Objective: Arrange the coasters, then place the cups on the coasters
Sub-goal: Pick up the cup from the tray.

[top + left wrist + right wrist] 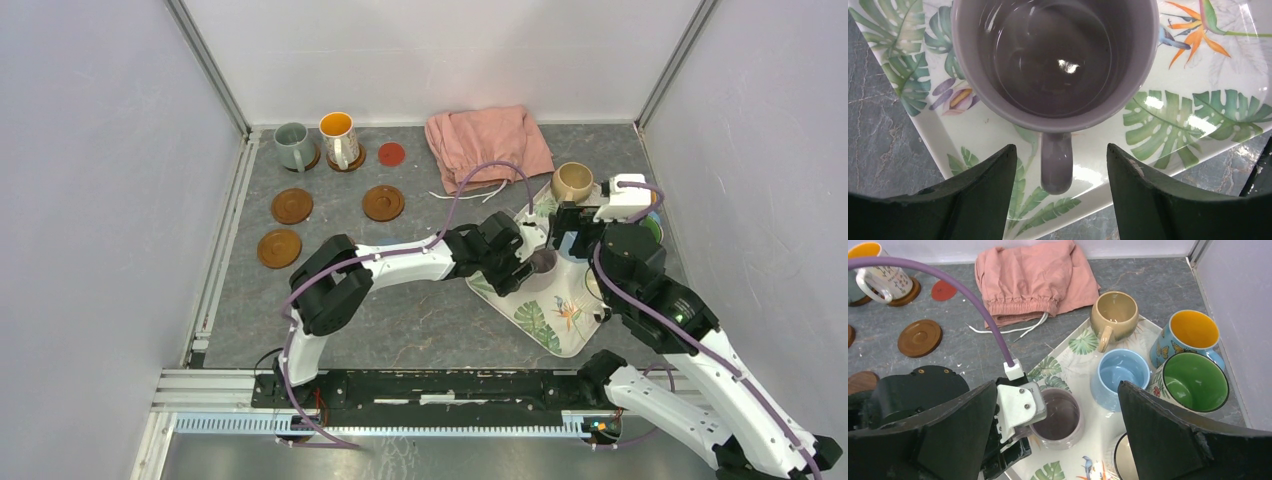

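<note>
**Left wrist view, centre.** My left gripper hangs over the lilac mug. Its two fingers are spread either side of the handle, with a gap showing on each side, so nothing is pinched. The mug stands upright on the leaf-patterned tray, near one edge.

**Right wrist view.** My right gripper hovers just beside it above the same tray, jaws spread wide and empty.

**Top view.** Three brown coasters lie bare at the left of the table, with a red coaster behind them. A grey-green mug and an orange-inside mug already stand on coasters at the far left.

**Risks, as I judge them.**
- (a) The handle is narrow and glazed. A pinch on it alone could let the mug swing or slip out on the lift.
- (b) The tray looks glossy, so an off-centre close may push the mug sideways rather than seize it.
- (c) The two wrists sit close together over the tray. A carry to the left could graze the right arm or snag the purple cable.
- (d) The light blue mug stands near and could be knocked.
</note>
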`<state>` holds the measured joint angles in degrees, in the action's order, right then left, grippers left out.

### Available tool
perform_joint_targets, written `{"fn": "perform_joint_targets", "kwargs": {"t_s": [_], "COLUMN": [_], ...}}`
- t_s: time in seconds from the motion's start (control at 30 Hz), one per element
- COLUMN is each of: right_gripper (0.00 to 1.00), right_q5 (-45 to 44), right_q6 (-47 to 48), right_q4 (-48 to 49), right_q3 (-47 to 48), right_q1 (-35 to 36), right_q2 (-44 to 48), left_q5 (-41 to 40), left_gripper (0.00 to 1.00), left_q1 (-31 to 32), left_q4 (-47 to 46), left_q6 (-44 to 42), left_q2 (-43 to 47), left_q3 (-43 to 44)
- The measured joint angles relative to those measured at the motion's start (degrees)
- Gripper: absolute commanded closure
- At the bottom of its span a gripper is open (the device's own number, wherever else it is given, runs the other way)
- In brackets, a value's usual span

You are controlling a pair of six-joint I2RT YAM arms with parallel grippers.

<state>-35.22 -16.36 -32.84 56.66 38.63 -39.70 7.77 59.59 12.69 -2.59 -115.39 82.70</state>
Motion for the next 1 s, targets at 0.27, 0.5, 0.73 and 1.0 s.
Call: {"fn": "perform_joint_targets", "kwargs": {"t_s": [0.27,0.5,0.73,1.0], "right_gripper": [0.02,0.02,0.02,0.02], "right_q5": [-1.49,-1.53,-1.51,-1.46], "right_q6": [0.20,0.15,0.15,-0.09], "right_q4": [1.22,1.42,1.53,2.05], "right_q3": [0.00,-0.02,-0.04,-0.66], "right_q1": [0.00,0.00,0.00,0.00], "right_q2": [2.51,2.51,2.43,2.10], "left_q5": [-1.57,-4.24,-5.75,-6.40], "left_gripper": [0.44,0.78,0.98,0.98], "left_q1": [0.63,1.25,1.29,1.29], "left_q4": [0.37,1.62,1.99,-0.90], "left_q6": [-1.88,-2.56,-3.30,-2.95], "left_q2": [-2.21,-4.35,-4.39,-1.62], "left_q3": [1.55,2.32,2.45,-2.23]}}
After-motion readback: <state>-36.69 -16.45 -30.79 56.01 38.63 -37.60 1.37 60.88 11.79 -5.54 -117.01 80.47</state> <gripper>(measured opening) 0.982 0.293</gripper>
